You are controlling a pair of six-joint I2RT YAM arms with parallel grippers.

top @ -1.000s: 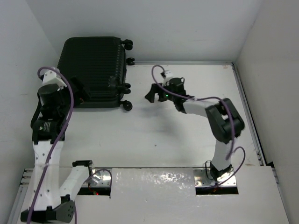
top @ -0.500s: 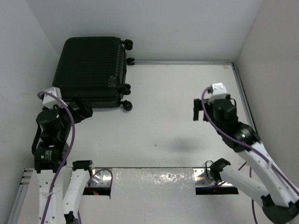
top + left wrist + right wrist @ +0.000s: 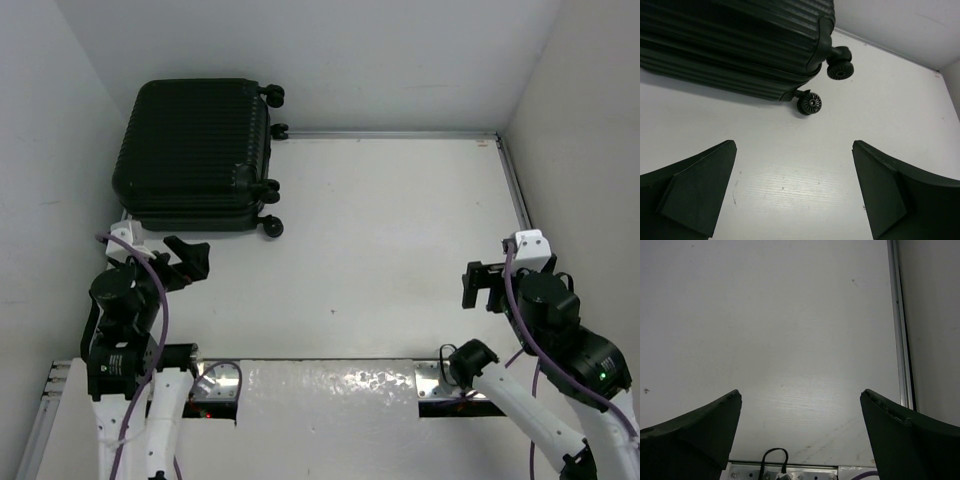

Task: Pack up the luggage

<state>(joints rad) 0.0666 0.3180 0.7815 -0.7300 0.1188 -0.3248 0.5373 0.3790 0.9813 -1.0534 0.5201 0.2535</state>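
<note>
While poised over the white table point(image 3: 400, 230), gripping nothing: left end effector point(image 3: 190, 262) splayed wide just short of the black ribbed hard-shell suitcase point(image 3: 195, 150), right end effector point(image 3: 482, 288) splayed wide near the metal edge rail point(image 3: 520, 200). Lying shut and flat in the far left corner beside white walls point(image 3: 400, 60), black wheels point(image 3: 272, 227) pointing right.

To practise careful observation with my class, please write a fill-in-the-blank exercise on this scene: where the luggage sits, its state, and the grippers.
1. The luggage lies at the far ____ corner of the table.
2. The luggage is ____, ribbed shell up.
3. In the top view, ____ of its wheels show.
4. The left gripper and the right gripper are both ____ and hold nothing.
Missing words: left; closed; four; open.
</note>
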